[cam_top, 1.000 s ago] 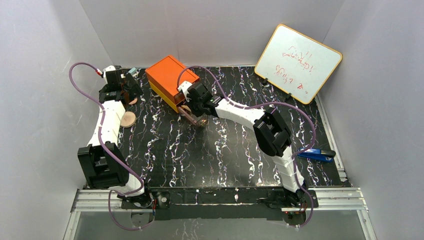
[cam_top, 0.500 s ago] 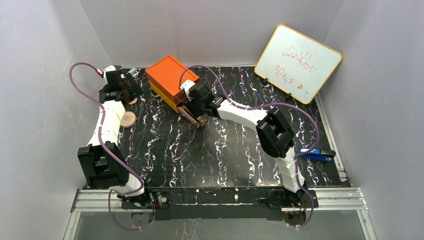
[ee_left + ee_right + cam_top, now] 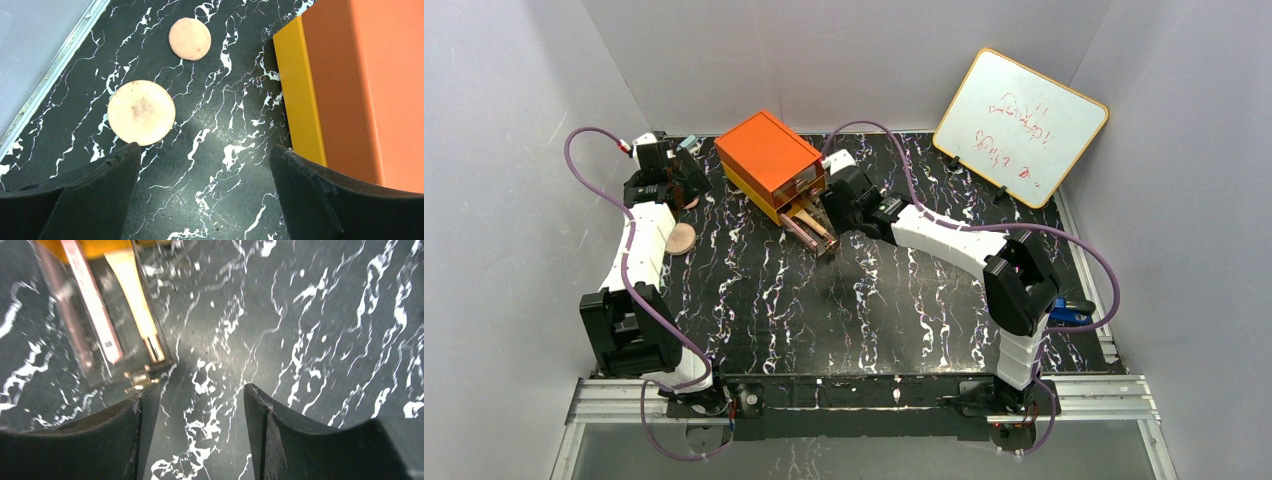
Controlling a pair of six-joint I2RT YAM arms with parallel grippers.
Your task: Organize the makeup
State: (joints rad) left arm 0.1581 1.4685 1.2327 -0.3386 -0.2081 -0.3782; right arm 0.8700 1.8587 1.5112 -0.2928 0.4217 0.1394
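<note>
Left gripper (image 3: 205,200) hangs spread and empty over the table (image 3: 874,310). Right gripper (image 3: 200,435) is spread and empty too. The orange box (image 3: 769,155) sits at the back, its clear drawer (image 3: 137,377) open, front end just beside the right fingers. Left of the box lie the big disc (image 3: 141,112), near the left fingers, and the small disc (image 3: 190,38) beyond. Stick (image 3: 92,305) and tube (image 3: 134,295) lie side by side in the drawer.

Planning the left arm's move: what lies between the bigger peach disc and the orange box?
Nothing: the left wrist view shows only marbled tabletop between bigger disc and orange box.
</note>
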